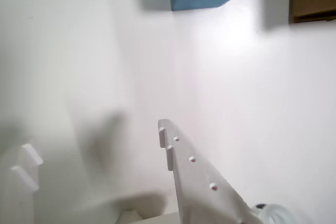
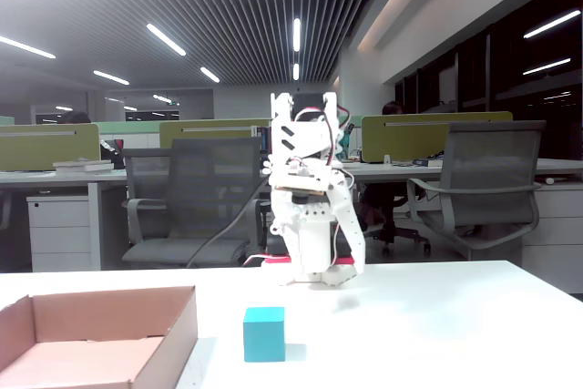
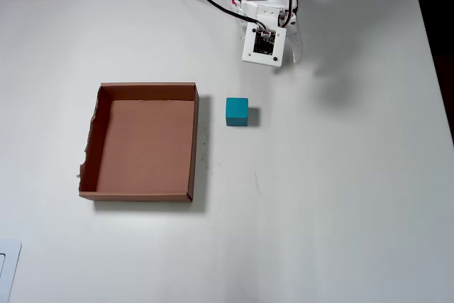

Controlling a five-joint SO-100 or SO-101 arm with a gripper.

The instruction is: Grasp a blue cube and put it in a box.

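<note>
One cube sits on the table just beside the box, untouched; the gripper, jaws apart and empty, hangs short of it. An off-centre descent could nudge it away

A white table fills the overhead view, with a pale flat object cut off by the frame at about 8 o'clock (too little of it shows to tell what it is). In the fixed view, an open office lies behind the table: a grey mesh chair at 9 o'clock, another grey chair at 3 o'clock, a white drawer unit further toward 9 o'clock, and olive-green desk dividers behind them. Long ceiling lights run across dark slatted panels at 12 o'clock.
</note>
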